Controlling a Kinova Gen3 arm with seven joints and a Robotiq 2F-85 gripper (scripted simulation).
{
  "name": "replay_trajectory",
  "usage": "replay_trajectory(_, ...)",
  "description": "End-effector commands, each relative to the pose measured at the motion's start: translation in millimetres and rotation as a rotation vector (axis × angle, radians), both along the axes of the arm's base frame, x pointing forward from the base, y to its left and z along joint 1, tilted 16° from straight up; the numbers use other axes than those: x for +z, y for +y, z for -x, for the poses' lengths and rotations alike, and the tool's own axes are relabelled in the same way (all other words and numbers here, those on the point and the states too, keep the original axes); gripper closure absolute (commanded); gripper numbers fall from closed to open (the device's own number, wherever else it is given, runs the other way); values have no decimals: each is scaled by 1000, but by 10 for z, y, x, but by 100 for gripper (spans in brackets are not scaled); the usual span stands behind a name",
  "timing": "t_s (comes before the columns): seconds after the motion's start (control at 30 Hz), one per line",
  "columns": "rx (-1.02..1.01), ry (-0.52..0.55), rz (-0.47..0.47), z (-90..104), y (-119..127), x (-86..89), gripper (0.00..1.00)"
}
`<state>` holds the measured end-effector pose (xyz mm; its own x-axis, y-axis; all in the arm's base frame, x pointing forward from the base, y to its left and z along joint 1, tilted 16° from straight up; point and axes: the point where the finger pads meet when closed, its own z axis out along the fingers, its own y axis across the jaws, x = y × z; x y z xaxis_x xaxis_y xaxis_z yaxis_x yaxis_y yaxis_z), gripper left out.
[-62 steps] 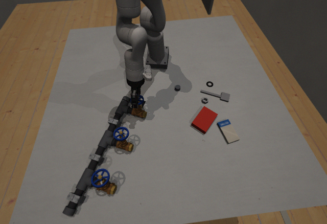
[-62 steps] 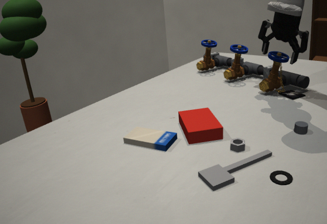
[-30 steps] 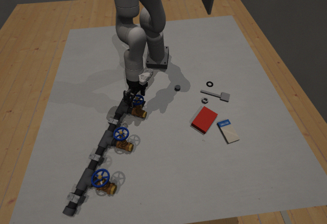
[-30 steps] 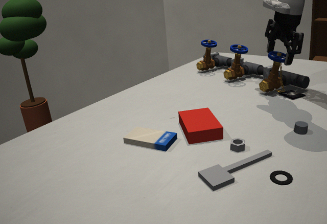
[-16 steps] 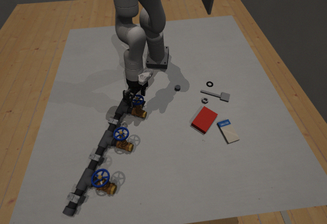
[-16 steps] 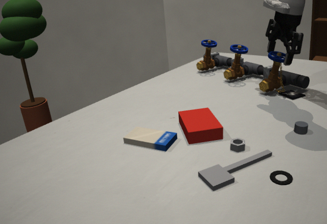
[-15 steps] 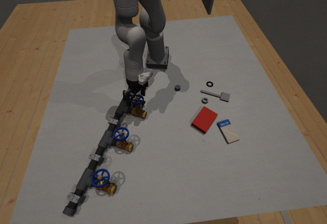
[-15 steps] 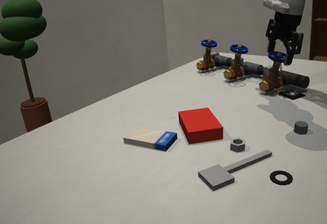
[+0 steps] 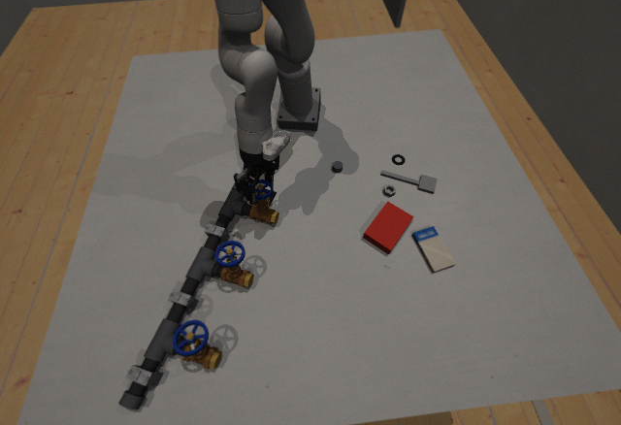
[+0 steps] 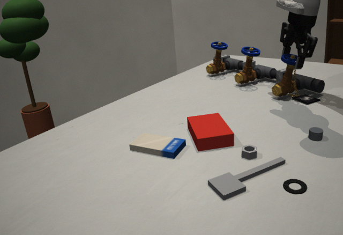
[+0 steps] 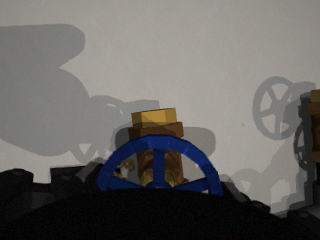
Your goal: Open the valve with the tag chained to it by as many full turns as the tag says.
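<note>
Three valves with blue handwheels and brass bodies stand along a dark pipe (image 9: 199, 263) (image 10: 311, 81). The valve nearest the robot base has a handwheel (image 9: 262, 190) (image 10: 289, 58) (image 11: 159, 165) with a chain (image 10: 295, 84) running down to a black tag (image 10: 306, 98) that lies flat on the mat. My gripper (image 9: 255, 184) (image 10: 292, 60) hangs straight down over this handwheel. Its fingers stand partly open on either side of the rim. The tag's number is not readable. The middle valve (image 9: 229, 256) (image 10: 250, 51) and the far valve (image 9: 192, 341) (image 10: 218, 45) stand free.
To the side lie a red block (image 9: 388, 225) (image 10: 209, 130), a white and blue box (image 9: 433, 247) (image 10: 157, 145), a hex nut (image 9: 391, 188) (image 10: 248, 151), a grey paddle tool (image 9: 410, 179) (image 10: 243, 175), a black washer (image 9: 398, 155) (image 10: 295, 186) and a small grey cylinder (image 9: 337, 165) (image 10: 315, 133).
</note>
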<state>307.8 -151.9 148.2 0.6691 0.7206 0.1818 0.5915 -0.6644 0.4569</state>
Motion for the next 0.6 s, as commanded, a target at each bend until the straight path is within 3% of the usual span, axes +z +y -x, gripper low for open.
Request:
replay_trajectory(0.0,0,0,0,-2,-2,1,29)
replay_trajectory(0.57,10,2,6,-2,-2,1,29)
